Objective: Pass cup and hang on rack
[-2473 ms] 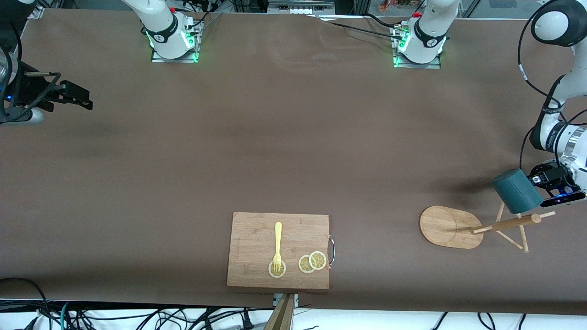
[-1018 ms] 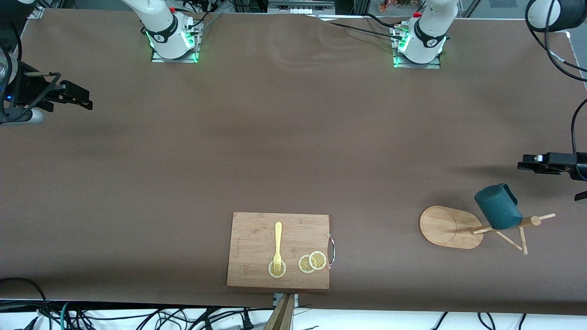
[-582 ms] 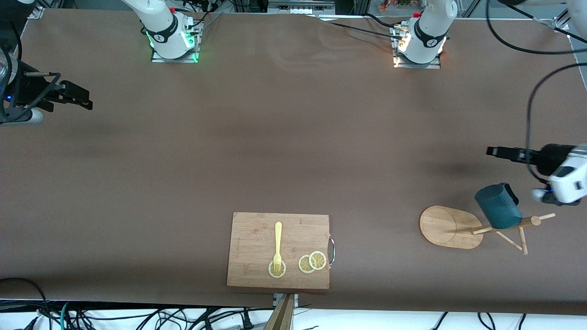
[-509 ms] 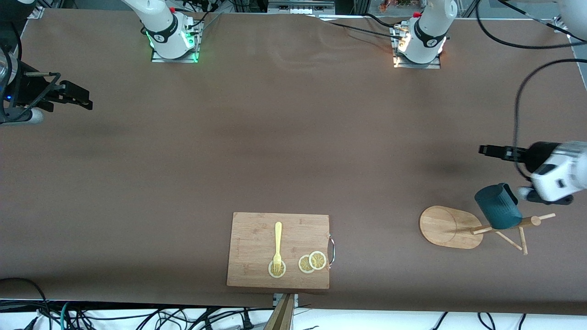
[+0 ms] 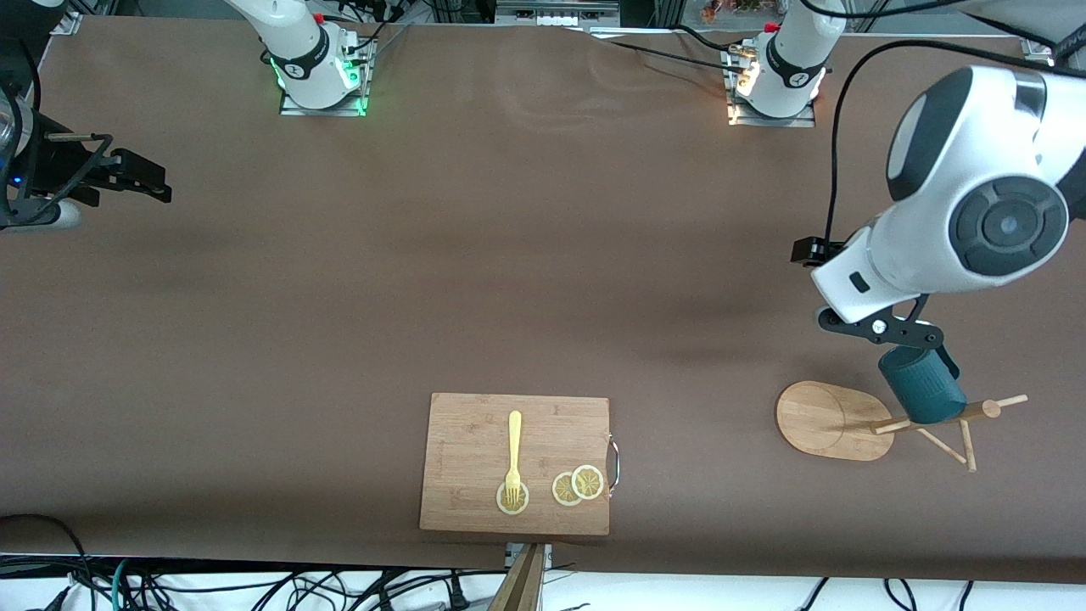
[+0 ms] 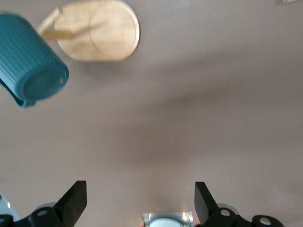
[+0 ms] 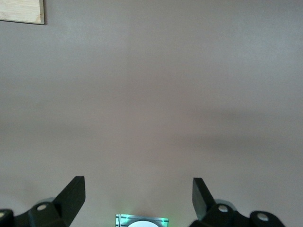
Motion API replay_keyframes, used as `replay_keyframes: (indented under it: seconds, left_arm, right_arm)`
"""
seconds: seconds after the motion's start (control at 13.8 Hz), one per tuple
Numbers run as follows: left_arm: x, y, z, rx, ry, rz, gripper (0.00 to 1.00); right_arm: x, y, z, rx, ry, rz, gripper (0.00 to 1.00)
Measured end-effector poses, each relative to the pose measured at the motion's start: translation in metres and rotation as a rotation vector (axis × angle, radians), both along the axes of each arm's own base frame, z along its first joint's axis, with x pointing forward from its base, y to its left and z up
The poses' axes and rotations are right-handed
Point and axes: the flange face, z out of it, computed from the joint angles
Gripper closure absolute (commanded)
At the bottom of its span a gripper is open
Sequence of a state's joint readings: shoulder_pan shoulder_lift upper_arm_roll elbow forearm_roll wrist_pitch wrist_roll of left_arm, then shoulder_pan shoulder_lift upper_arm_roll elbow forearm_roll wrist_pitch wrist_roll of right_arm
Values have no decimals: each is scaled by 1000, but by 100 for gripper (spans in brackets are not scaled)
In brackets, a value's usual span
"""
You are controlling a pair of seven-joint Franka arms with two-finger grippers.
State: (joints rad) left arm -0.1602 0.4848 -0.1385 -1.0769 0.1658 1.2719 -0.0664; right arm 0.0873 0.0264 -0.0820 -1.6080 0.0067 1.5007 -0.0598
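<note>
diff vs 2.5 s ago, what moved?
The left gripper let go of the cup, which now hangs on the rack; the gripper is open, and its arm has swung up and away over the table. The right gripper, cutting board, fork and lemon slices stayed put.

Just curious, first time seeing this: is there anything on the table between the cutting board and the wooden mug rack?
No. In the front view, only bare brown table lies between the cutting board and the rack, whose peg holds the cup.
</note>
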Motion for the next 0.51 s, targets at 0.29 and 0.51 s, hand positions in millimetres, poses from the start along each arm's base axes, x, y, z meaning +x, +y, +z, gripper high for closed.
replay_keyframes:
  seconds: [0.29, 0.51]
  left_arm:
    - [-12, 28, 2, -65, -132, 30, 0]
    - [-17, 75, 12, -101, -175, 111, 0]
  right_arm:
    - [0, 0, 0, 0, 1, 0, 0]
    - [0, 0, 0, 0, 1, 0, 0]
